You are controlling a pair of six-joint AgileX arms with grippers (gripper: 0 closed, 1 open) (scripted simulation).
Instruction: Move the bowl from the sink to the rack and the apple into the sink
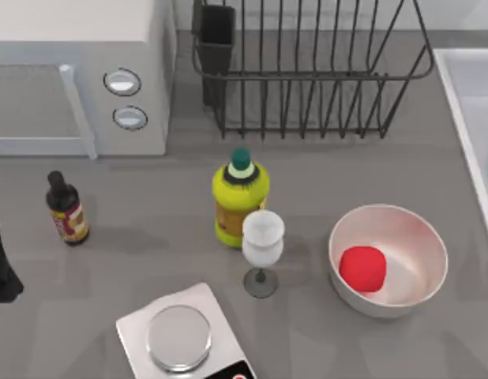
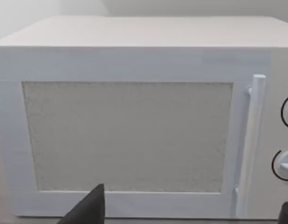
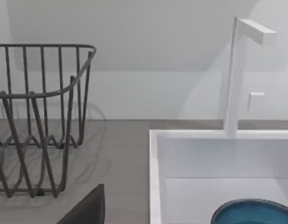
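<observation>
The teal-blue bowl (image 3: pixel 253 212) lies in the sink (image 3: pixel 155 177) at the right wrist view's lower right. The apple (image 1: pixel 362 268) sits inside the white bowl (image 1: pixel 422 237), lower right of the top view, below the rack (image 1: pixel 307 75). I cannot tell either gripper's state.

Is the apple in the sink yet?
No. The apple lies inside the white bowl on the table, left of the sink; the right wrist view shows the blue bowl in the basin.

Place: a rendered kitchen counter.
Signs: microwave (image 1: pixel 78 75), dish rack (image 1: pixel 307 71), sink (image 3: pixel 218 163) with tap (image 3: pixel 237 74), kitchen scale (image 1: pixel 181 339).
</observation>
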